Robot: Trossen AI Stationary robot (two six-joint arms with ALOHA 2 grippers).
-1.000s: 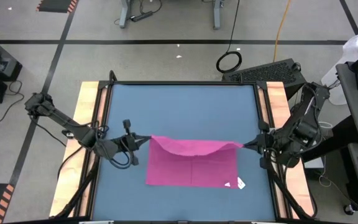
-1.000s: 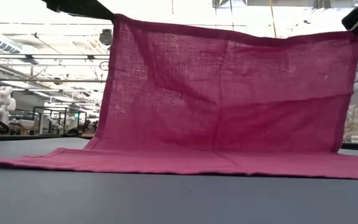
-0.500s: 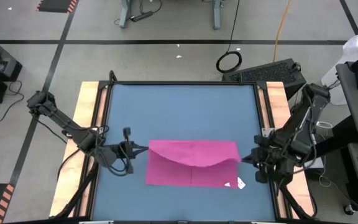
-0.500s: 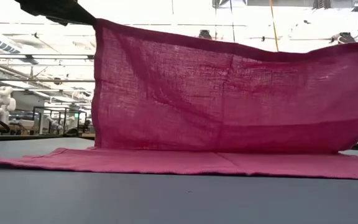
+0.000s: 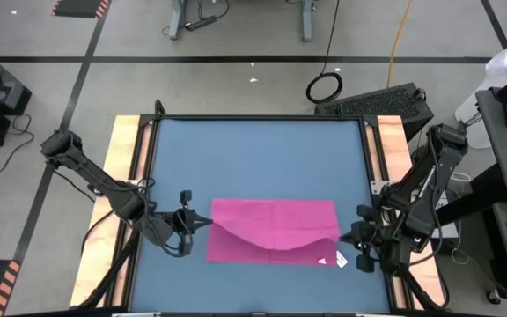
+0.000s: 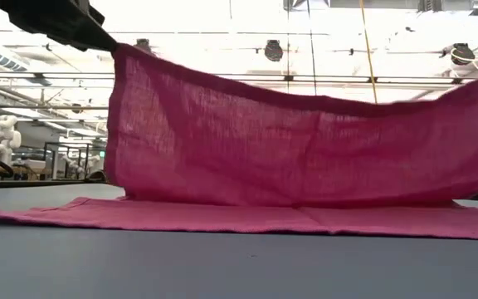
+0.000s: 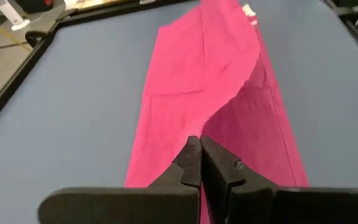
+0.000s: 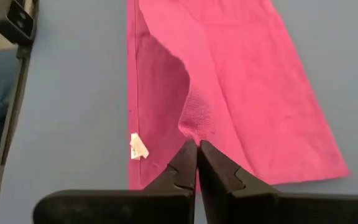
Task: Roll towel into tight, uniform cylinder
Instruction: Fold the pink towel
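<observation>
Over the blue table (image 5: 253, 158), towel (image 5: 271, 224) stretched left-to-right, left gripper (image 5: 202, 221) and right gripper (image 5: 345, 236) each clamping a raised corner

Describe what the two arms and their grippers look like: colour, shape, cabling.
Both arms are dark, slim and jointed, with black cables looping along them. The left gripper and right gripper are matte black too. In the wrist views each ends in two wedge-shaped fingers tapering to narrow tips on a broad, flat black bar. No markings show.

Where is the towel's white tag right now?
In the high view the white tag lies flat on the blue table at the towel's near right corner, beside the right gripper.
</observation>
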